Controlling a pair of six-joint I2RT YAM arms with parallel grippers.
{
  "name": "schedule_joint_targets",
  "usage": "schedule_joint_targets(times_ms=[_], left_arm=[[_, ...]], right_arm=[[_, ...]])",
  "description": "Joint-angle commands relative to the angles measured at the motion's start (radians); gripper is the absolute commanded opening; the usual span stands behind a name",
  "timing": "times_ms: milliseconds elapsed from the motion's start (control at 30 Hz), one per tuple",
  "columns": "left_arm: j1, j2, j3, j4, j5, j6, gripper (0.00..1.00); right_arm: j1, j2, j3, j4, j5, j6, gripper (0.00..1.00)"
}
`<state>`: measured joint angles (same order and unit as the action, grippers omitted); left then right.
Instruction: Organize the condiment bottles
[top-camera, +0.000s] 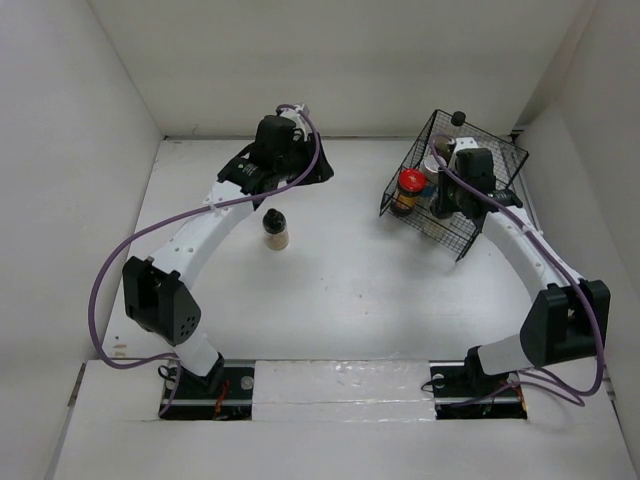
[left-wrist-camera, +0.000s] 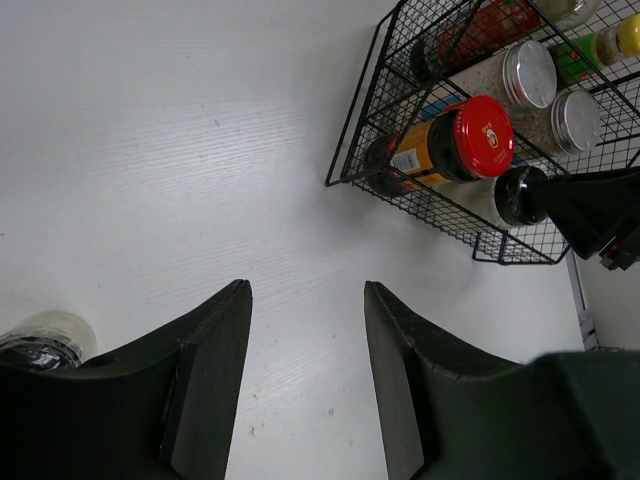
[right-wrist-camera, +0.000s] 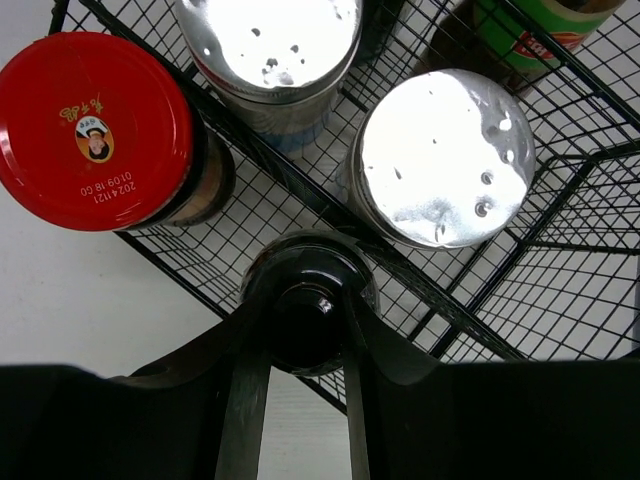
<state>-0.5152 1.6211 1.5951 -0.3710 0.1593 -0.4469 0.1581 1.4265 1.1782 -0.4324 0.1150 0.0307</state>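
The condiment bottles mostly stand in a black wire basket (top-camera: 495, 160) at the right. My right gripper (right-wrist-camera: 305, 318) is shut on the black cap of a shaker (left-wrist-camera: 520, 195) at the basket's near corner. Beside it are a red-lidded jar (right-wrist-camera: 95, 130), two silver-lidded jars (right-wrist-camera: 270, 45) (right-wrist-camera: 445, 155) and a yellow-capped bottle (left-wrist-camera: 600, 45). A tall dark bottle's cap (top-camera: 458, 119) shows at the basket's back. A second black-capped shaker (top-camera: 275, 230) stands alone on the table. My left gripper (left-wrist-camera: 307, 290) hovers open beyond it, nothing between its fingers.
White walls close in the table on the left, back and right. The basket (left-wrist-camera: 345, 170) sits tilted against the right back corner. The lone shaker (left-wrist-camera: 45, 335) shows at the lower left edge of the left wrist view, beside the left finger.
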Motion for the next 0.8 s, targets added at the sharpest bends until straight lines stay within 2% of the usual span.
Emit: schedule_joint_targets(times_ms=[0, 267, 300, 367, 433, 467, 500, 633, 733, 767], left_arm=[[0.001, -0.023, -0.004, 0.034, 0.013, -0.007, 0.45], [0.001, -0.041, -0.004, 0.034, 0.013, -0.007, 0.45], [0.001, -0.041, -0.014, 0.034, 0.003, -0.007, 0.45], [0.001, -0.041, -0.014, 0.034, 0.003, -0.007, 0.45], [0.001, -0.05, -0.014, 0.034, 0.003, -0.007, 0.45], [0.001, -0.05, -0.014, 0.034, -0.006, -0.007, 0.45], [0.001, -0.05, -0.014, 0.034, -0.006, -0.007, 0.46], [0.001, -0.069, 0.006, 0.015, -0.044, 0.016, 0.51], [0.001, -0.078, 0.054, 0.003, -0.089, 0.03, 0.51], [0.013, -0.078, 0.075, -0.011, -0.098, 0.04, 0.51]], right_arm=[[0.029, -0.018, 0.017, 0.138, -0.021, 0.005, 0.16], [0.038, 0.014, 0.047, 0.171, -0.012, 0.014, 0.2], [0.038, 0.026, 0.047, 0.172, -0.024, 0.014, 0.23], [0.038, 0.046, 0.058, 0.147, -0.034, 0.014, 0.36], [0.047, 0.055, 0.095, 0.094, -0.005, 0.014, 0.59], [0.057, 0.055, 0.095, 0.093, 0.005, 0.014, 0.59], [0.057, 0.042, 0.095, 0.093, 0.005, 0.014, 0.68], [0.067, -0.015, 0.139, 0.072, -0.005, 0.014, 0.79], [0.109, -0.058, 0.161, 0.061, -0.005, 0.014, 0.79], [0.125, -0.067, 0.161, 0.061, 0.005, 0.014, 0.76]])
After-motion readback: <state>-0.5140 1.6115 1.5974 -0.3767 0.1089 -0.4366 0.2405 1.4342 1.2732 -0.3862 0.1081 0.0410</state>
